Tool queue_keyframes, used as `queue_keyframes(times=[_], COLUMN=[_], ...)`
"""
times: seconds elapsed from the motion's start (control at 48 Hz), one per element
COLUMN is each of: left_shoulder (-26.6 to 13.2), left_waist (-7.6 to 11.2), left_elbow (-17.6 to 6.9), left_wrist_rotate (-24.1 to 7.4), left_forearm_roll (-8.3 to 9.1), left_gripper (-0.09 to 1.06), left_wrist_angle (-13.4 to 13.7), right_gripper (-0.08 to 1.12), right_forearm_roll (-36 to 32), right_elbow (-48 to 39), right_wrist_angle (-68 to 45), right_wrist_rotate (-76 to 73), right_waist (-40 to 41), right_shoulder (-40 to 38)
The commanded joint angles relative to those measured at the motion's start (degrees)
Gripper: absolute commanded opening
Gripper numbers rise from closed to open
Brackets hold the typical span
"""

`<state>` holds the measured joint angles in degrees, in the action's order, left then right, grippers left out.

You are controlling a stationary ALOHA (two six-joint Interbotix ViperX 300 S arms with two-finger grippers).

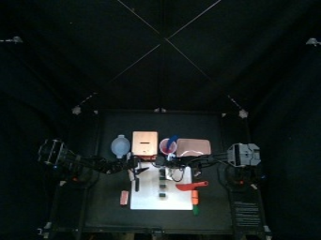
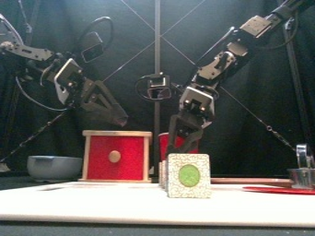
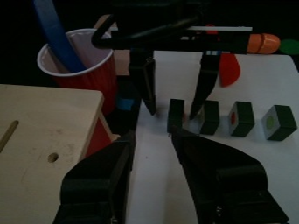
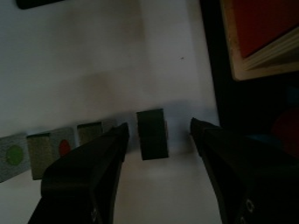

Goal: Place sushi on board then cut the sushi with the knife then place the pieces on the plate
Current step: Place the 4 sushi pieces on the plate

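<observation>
The sushi roll lies in separate dark green blocks in a row on the white board [image 1: 163, 199]. My right gripper [image 4: 152, 162] is open just above the end block [image 4: 152, 133], which sits between and a little beyond its jaws. The left wrist view shows those jaws straddling that block [image 3: 177, 115], with the other blocks [image 3: 242, 119] beside it. My left gripper [image 3: 153, 166] is open and empty, hovering some way above the board near the wooden box [image 3: 41, 122]. A blue knife stands in the red cup [image 3: 77, 61]. A red knife [image 3: 229, 66] lies on the board.
The blue-grey bowl [image 2: 53, 167] and the box with its red drawer front [image 2: 117, 155] stand at the back left. The pink tray [image 1: 194, 147] lies at the back right. A metal cutter [image 2: 301, 175] stands at the right, and a small pink toy [image 1: 122, 198] lies left of the board.
</observation>
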<state>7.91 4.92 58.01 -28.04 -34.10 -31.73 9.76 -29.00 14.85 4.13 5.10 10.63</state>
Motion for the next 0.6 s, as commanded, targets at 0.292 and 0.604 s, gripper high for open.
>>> queue_keyframes(times=[0.292, 0.604], left_shoulder=[0.35, 0.44], left_waist=[-0.53, -0.62], left_elbow=[-0.53, -0.62], left_wrist_rotate=[0.09, 0.18], left_forearm_roll=[0.26, 0.18], left_gripper=[0.77, 0.77], left_wrist_angle=[-0.18, -0.18], right_gripper=[0.61, 0.59], right_forearm_roll=[-1.49, 0.09], right_elbow=[1.32, -1.23], right_wrist_angle=[0.18, 3.96], right_wrist_rotate=[-0.62, -0.79], right_waist=[0.0, 0.18], right_shoulder=[-1.32, -9.32])
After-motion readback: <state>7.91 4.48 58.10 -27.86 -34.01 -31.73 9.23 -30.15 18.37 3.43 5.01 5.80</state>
